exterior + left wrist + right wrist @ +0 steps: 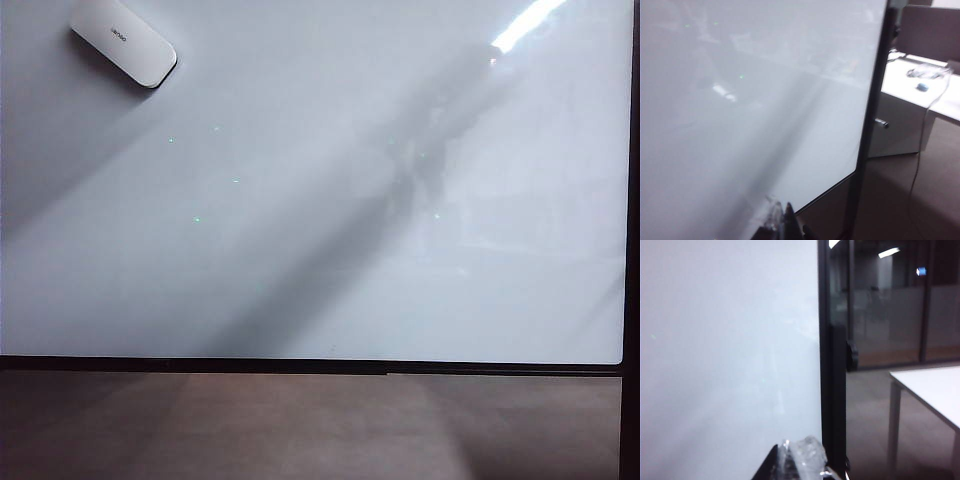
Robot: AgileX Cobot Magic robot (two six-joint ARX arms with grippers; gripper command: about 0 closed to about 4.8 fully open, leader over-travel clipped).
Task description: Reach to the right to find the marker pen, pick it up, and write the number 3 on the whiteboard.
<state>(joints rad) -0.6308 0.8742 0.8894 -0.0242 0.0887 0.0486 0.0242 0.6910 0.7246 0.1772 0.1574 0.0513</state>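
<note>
The whiteboard [330, 230] fills most of the exterior view, glossy white with a thin black frame and only reflections on it. The marker pen and the number 3 are out of view. Neither gripper shows in the exterior view. In the left wrist view my left gripper [783, 207] hangs close over the whiteboard [740, 125] near its corner, tips pressed together with nothing between them. My right gripper [797, 445], its tips wrapped in clear film, is shut and empty over the whiteboard [730, 340] beside the black frame edge [822, 340].
A white rounded eraser [122, 40] lies at the board's top left. Below the board's lower frame runs a brown-grey surface [300, 430]. Beyond the board edge stand a white desk [925, 95] with a hanging cable, another white table [935, 385] and a glass partition [890, 315].
</note>
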